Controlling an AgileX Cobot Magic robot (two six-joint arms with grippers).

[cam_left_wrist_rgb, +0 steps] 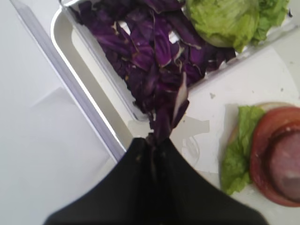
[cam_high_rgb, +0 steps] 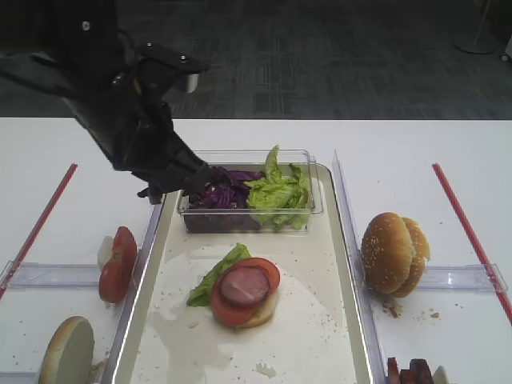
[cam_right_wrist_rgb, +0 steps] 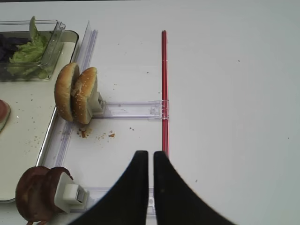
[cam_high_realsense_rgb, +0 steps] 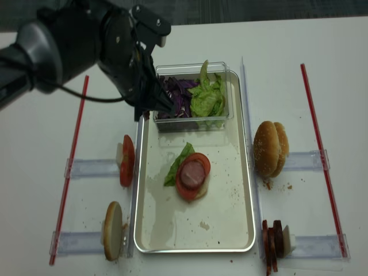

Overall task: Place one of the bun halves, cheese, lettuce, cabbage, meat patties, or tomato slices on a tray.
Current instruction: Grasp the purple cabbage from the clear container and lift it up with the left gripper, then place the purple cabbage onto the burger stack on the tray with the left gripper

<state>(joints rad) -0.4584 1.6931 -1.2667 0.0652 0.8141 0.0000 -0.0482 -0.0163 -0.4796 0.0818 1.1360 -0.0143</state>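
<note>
From the exterior high view, the left gripper [cam_high_rgb: 214,178] is above the left edge of the clear tub [cam_high_rgb: 312,204] on the tray [cam_high_rgb: 340,264]. In the left wrist view, its jaws pinch purple cabbage [cam_left_wrist_rgb: 171,110]. In the right wrist view, the right gripper [cam_right_wrist_rgb: 147,159] is closed, empty, over the table.

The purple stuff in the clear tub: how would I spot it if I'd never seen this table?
Find the long metal tray mid-table; at its far end sits a clear plastic tub. The cabbage fills the tub's left half: dark purple shreds, with the left pincer shut on a few. Its neighbour, the lettuce, is bright green and ruffled.
</note>
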